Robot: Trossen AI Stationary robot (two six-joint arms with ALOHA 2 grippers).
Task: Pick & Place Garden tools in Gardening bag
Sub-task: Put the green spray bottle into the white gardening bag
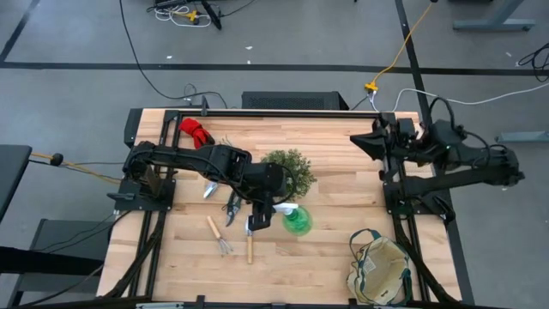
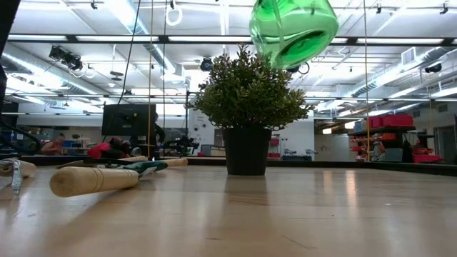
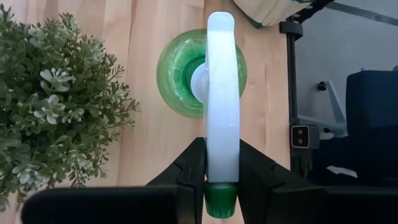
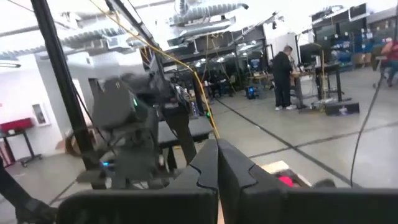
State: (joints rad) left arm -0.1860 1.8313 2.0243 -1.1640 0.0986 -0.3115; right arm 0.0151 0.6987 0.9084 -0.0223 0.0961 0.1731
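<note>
My left gripper [image 1: 273, 211] is shut on a green round spray bottle [image 1: 298, 222] with a white spray head, just near of the bushy plant [image 1: 289, 170]. In the low view the bottle [image 2: 293, 32] hangs high above the table. The beige gardening bag [image 1: 377, 268] lies at the near right corner. Red gloves [image 1: 196, 131] lie at the far left. Pruning shears [image 1: 232, 206], a trowel [image 1: 210, 188], a rake [image 1: 220, 236] and another wooden-handled tool [image 1: 250, 242] lie on the table left of the bottle. My right gripper [image 4: 217, 169] is shut and empty, moving at the far right [image 1: 374, 142]. My left gripper pinches the bottle's white spray head [image 3: 222, 146] between its two fingers [image 3: 191, 169], near the green nozzle end [image 3: 221, 200]. The fingers lie along the spray head, one on each side. The green body [image 3: 177, 74] hangs below the fingers, lifted clear of the table.
The potted plant [image 2: 246, 100] stands mid-table right beside the held bottle. Wooden tool handles [image 2: 93, 180] lie at the left in the low view. Bare tabletop lies between the bottle and the bag [image 1: 334, 249].
</note>
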